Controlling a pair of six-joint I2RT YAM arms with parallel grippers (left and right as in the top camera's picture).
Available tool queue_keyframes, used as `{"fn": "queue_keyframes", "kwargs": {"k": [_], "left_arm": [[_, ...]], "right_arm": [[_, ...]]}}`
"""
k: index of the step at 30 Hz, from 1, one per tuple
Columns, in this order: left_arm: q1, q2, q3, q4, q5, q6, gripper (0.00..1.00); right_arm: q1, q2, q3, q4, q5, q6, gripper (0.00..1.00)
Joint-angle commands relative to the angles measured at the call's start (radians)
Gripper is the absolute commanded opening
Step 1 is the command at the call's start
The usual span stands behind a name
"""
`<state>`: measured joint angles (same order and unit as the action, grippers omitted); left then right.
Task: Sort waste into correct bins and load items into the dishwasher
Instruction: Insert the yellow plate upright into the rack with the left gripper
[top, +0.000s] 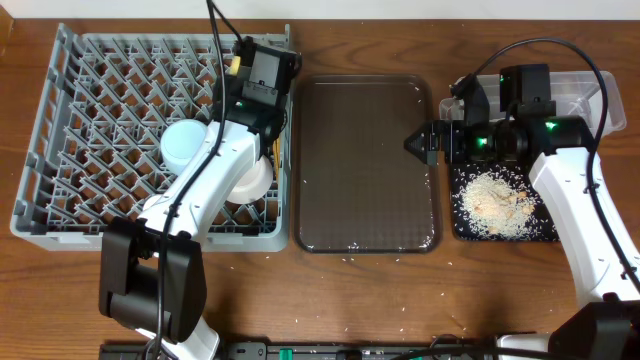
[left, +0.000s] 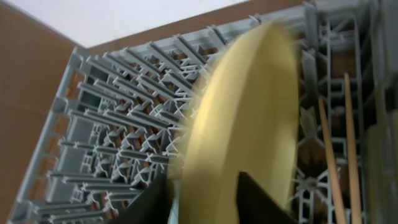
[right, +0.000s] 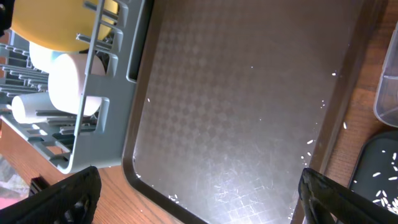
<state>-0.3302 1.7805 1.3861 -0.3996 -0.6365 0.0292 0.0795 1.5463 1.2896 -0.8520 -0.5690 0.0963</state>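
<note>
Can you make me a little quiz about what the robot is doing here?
1. True or false: the rice lies in the black tray.
2. What has the left gripper just let go of? A) a spoon B) the yellow plate C) a sponge
3. Fill in the gap: over the brown tray, the right gripper is ____ (open or shut).

Key: 1 true; 2 B; 3 open.
</note>
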Motion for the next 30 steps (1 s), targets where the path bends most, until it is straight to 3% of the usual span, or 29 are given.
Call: {"fn": "queue_keyframes", "kwargs": {"k": [1,3,7,17,26,30], "left_arm": [[0.003,0.007,0.01,-0.003,-0.039,-0.043,0.56],[0.0,-0.006,0.01,-0.011,-0.038,-0.031,0.73],[-0.058,-0.153,0.01,-0.075,-0.031,-0.065,0.85],[-0.199,-0.509,0.01,-0.333,0.366,-0.162,0.9],[-0.278,-0.612,0.01,-0.384,0.363,-0.162,0.91],[-0.277,-0.613,0.01,-0.482,0.368,-0.163,0.91]], "right_arm": [[0.007,-0.009,0.006,-0.005,-0.003,0.008,0.99],[0.007,-0.009,0.006,-0.009,-0.003,0.008,0.99],[0.006,-0.009,0.006,0.01,-0.003,0.008,0.99],[0.006,-0.009,0.006,0.021,0.006,0.015,0.99],[0.006,-0.009,0.006,0.022,0.05,0.014,0.99],[0.006,-0.009,0.006,0.022,0.05,0.014,0.99]]}}
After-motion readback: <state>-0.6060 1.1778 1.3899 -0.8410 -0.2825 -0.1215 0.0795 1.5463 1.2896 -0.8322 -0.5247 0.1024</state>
